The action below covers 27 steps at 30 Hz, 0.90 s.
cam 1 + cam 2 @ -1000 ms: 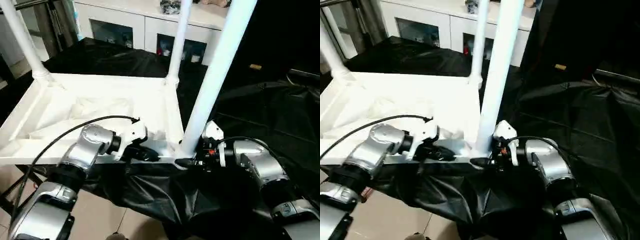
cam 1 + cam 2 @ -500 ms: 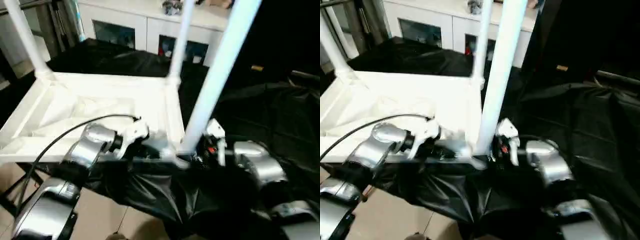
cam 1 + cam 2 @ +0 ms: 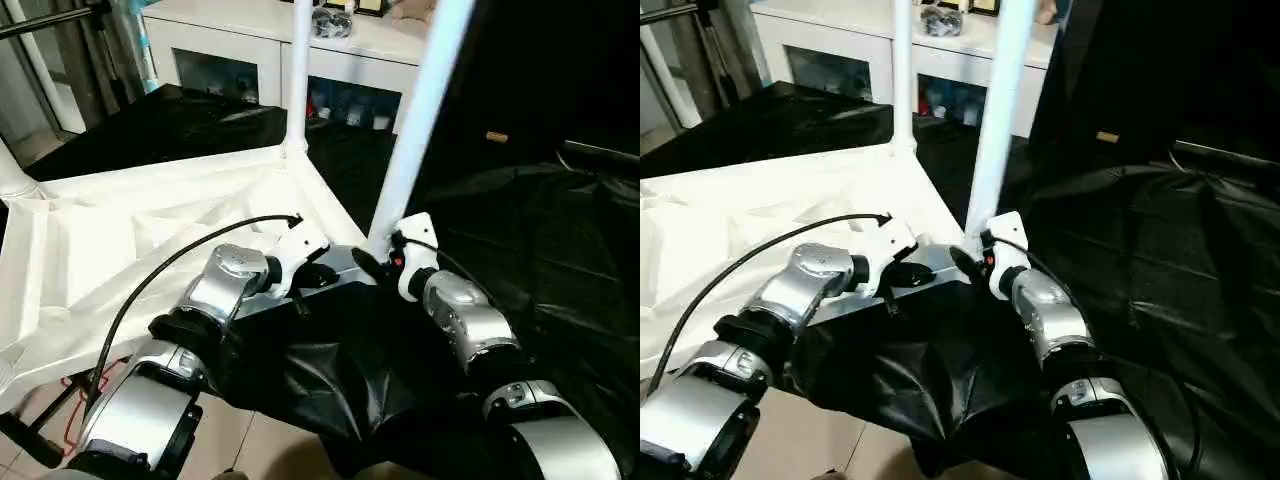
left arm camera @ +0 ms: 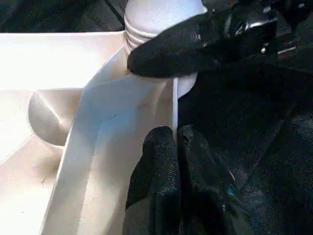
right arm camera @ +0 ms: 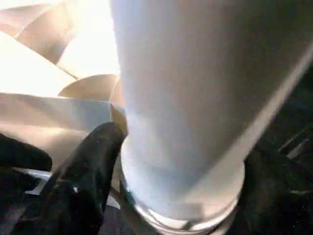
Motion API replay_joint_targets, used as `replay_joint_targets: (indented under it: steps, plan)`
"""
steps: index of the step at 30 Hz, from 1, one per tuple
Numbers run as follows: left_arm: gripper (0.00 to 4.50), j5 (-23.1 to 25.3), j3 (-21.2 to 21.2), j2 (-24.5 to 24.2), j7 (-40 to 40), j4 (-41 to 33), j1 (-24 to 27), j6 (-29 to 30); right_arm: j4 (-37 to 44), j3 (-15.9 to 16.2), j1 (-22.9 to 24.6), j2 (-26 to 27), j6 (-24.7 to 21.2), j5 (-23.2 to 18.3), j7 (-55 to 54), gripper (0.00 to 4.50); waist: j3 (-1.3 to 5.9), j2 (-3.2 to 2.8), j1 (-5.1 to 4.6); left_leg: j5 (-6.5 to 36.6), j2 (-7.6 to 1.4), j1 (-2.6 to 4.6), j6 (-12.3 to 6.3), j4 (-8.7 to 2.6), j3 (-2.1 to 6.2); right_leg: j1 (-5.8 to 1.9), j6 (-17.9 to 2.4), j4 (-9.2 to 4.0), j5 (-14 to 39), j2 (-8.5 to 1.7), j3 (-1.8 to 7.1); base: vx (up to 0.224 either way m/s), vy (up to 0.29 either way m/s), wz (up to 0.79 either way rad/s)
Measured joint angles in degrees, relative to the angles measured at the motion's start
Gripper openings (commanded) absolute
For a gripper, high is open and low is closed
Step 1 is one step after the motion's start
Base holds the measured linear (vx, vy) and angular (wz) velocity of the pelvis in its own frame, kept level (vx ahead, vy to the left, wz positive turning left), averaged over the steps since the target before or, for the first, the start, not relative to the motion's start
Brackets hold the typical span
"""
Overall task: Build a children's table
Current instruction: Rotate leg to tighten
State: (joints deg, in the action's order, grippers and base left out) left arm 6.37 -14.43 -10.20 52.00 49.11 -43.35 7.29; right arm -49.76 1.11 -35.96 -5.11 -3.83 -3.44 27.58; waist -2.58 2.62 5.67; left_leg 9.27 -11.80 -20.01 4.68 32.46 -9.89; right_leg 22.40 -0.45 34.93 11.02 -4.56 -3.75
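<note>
While lying upside down, tabletop [image 3: 120,230]: resting on black sheet [image 3: 560,240].
Left gripper [image 4: 176,139]: pinching tabletop's edge.
Right gripper [image 3: 372,262]: gripping near leg [image 3: 415,110] base.

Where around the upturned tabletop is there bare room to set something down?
The black sheet right of the near leg lies bare, as does the tabletop's ribbed underside left of both tools. The near corner is crowded: left tool, right tool, leg base.

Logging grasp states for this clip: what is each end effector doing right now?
Left end effector: shut on the tabletop rim.
Right end effector: at the base of the near leg; partly open.
</note>
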Motion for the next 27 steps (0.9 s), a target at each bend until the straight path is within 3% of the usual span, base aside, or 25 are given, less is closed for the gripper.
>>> replay_joint_targets:
  steps: [5,8,14,17,27]
  plan:
    - [0.00,-0.7,-0.1,-1.7,4.5,-0.7,0.4,-1.0,0.7,2.1,0.3,-3.4,1.8,0.0,9.3,3.71,-0.02,-0.02,-0.02,0.0,-0.02,-0.05,0.00,-0.06,0.00,0.06,0.0,-0.01,0.0,0.01,-0.01,0.000,0.000,0.00]
    - [0.00,-3.3,-0.1,-4.9,12.2,-3.4,2.4,-1.4,4.5,4.5,3.1,-8.1,4.4,-1.0,22.7,3.71,-0.04,-0.04,0.18,0.1,-0.04,-0.17,0.10,-0.36,-0.05,0.21,-0.2,-0.02,0.0,0.06,-0.01,0.039,-0.008,0.01]
    - [0.00,-4.9,-1.0,-8.4,22.1,-6.0,3.6,-2.9,8.8,7.1,4.3,-12.3,1.8,-3.8,38.8,3.71,-0.08,-0.13,1.25,0.1,-0.17,-0.55,0.07,-0.48,-0.09,0.64,-0.5,0.10,0.2,0.18,-0.19,0.010,-0.003,0.00]
    - [0.00,-5.0,-1.2,-9.3,24.2,-6.1,3.9,-3.6,9.5,8.1,4.4,-13.7,0.4,-4.6,43.2,3.71,-0.13,-0.05,1.58,0.1,-0.16,-0.55,0.09,-0.30,-0.06,0.58,-0.5,0.10,0.2,0.14,-0.14,0.000,0.000,0.00]
    - [0.00,-5.5,-1.8,-10.4,27.5,-7.4,4.7,-3.7,11.1,8.8,4.6,-14.8,-2.8,-5.0,47.8,2.96,-0.16,-0.01,2.37,0.1,-0.17,-0.46,0.13,-0.30,-0.08,0.54,-0.5,0.18,0.1,0.13,-0.09,0.000,0.000,0.00]
